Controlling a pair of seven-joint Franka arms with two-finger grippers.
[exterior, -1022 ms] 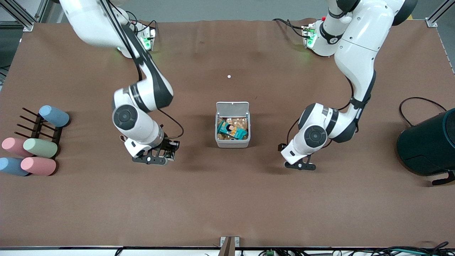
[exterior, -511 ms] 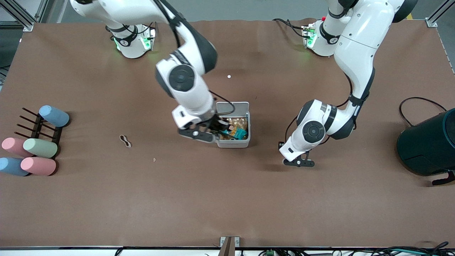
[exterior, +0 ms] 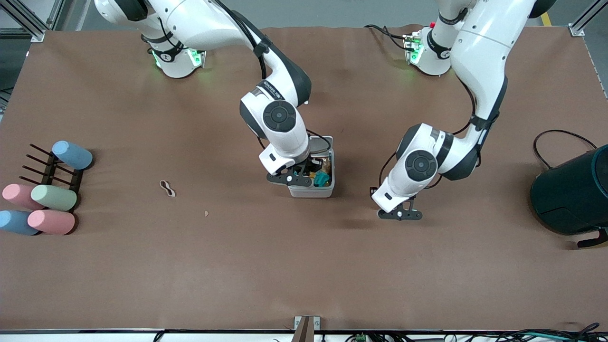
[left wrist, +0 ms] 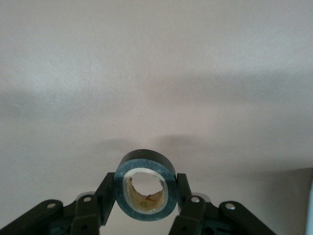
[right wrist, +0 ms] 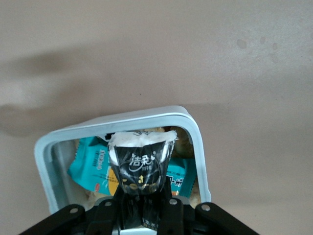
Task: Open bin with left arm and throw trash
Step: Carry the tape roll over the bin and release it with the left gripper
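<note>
- Dropping step: my right jaws clamp the wrapper (right wrist: 142, 166) over the open bin (right wrist: 199, 152); release comes next.
- My left jaws pinch the tape roll (left wrist: 145, 188) over the tabletop (exterior: 304, 266), lifting it.

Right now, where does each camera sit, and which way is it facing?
Front view: high across the table, facing the bases; both arms show, right gripper over the open bin, left gripper over bare table.
Left wrist view: on that wrist, looking at bare table; its fingers clamp a tape roll.
Right wrist view: on that wrist, looking into the bin; its fingers hold a black snack wrapper.
Shared: front and right wrist views both show the bin and its teal packet.
</note>
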